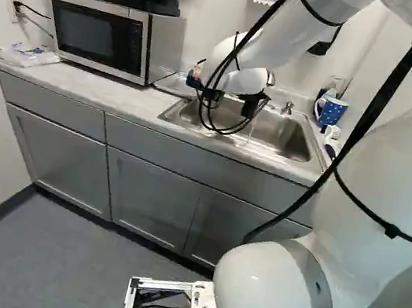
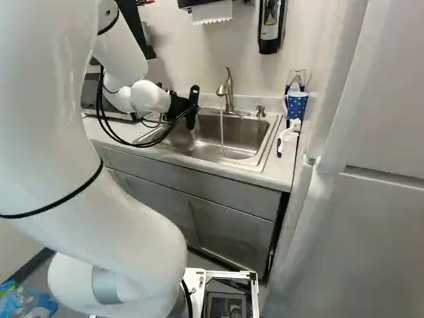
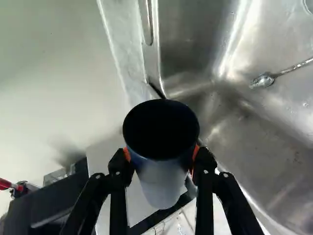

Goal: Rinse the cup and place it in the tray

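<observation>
Arm at the sink. The claw is over the basin's end nearer the microwave; its two fingers are closed on opposite sides of the cup, orange pads against the wall. The cup's dark mouth faces the wrist camera, its outer wall bluish above and pale below. Water runs from the faucet into the basin, apart from the cup. A dotted blue cup and a white brush lie beyond the basin's other end, on the countertop.
</observation>
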`<state>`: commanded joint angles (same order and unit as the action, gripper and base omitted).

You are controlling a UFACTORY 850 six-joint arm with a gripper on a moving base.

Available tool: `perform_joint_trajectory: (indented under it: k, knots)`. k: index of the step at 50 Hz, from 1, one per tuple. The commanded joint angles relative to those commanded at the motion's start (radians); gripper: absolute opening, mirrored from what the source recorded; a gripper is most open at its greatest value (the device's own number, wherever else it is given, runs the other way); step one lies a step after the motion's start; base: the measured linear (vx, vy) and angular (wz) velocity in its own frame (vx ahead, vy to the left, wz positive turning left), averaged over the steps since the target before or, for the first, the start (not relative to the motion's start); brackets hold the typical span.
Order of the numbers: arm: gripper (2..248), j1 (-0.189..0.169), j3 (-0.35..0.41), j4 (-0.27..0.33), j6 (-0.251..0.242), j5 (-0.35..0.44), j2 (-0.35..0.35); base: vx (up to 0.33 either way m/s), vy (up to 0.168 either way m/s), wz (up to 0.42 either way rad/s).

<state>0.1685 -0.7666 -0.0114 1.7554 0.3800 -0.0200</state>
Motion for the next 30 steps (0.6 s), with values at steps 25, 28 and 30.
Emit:
perform_joint_trajectory:
  k: [25,28,30]
  knots:
    - [125,0.0,0.0,0.0,-0.263,0.0,0.0,0.0,0.0,0.0]
    - [125,0.0,0.0,0.0,-0.294,0.0,0.0,0.0,0.0,0.0]
    - [125,0.0,0.0,0.0,-0.316,0.0,0.0,0.0,0.0,0.0]
